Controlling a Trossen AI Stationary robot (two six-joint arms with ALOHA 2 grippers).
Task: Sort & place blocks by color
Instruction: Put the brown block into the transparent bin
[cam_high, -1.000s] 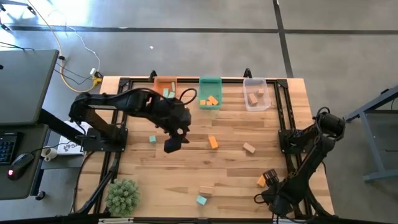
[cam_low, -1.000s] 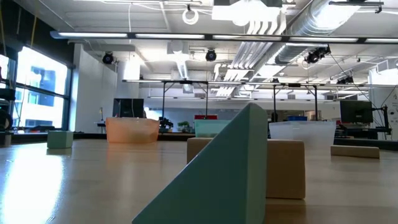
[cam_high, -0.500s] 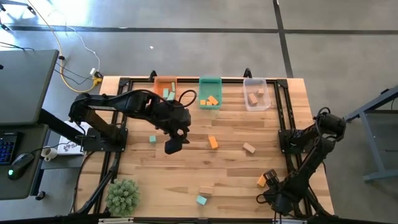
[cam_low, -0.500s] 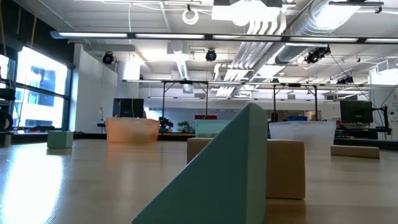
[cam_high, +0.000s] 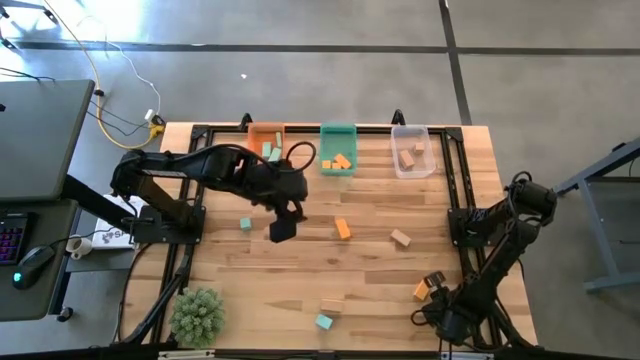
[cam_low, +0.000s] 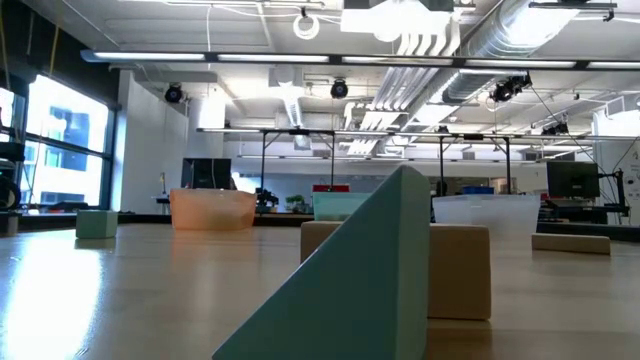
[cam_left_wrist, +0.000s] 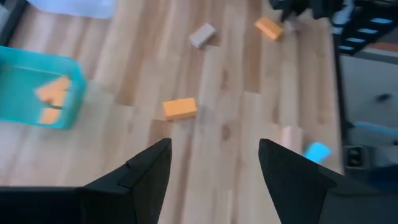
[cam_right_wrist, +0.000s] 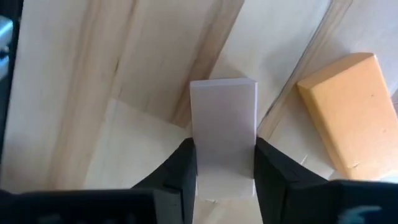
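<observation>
Loose blocks lie flat on the wooden table: a teal one (cam_high: 245, 224), an orange one (cam_high: 343, 229), a light wood one (cam_high: 401, 237), a wood one (cam_high: 332, 305) beside a teal one (cam_high: 324, 321) near the front, and an orange one (cam_high: 420, 291) at the near right. Right beside that orange block (cam_right_wrist: 345, 112), my right gripper (cam_high: 434, 284) is shut on a pale wood block (cam_right_wrist: 222, 124). My left gripper (cam_high: 281, 230) hovers open over the table's middle, with the orange block (cam_left_wrist: 180, 109) ahead of its fingers (cam_left_wrist: 214, 149). My right gripper pinches the pale wood block by its two opposite side faces (cam_right_wrist: 199, 149) between its two fingers, which come from above and point down. The block's lower face rests on the table, next to the orange block.
Three bins stand along the far edge: orange (cam_high: 266, 140), teal (cam_high: 338, 150) and clear (cam_high: 411, 150), each with blocks inside. A fuzzy green plant (cam_high: 197, 314) sits at the near left corner. Open tabletop lies between the two arms.
My left gripper has shifted a little toward the far edge and turned slightly above the table's middle. No block has moved.
</observation>
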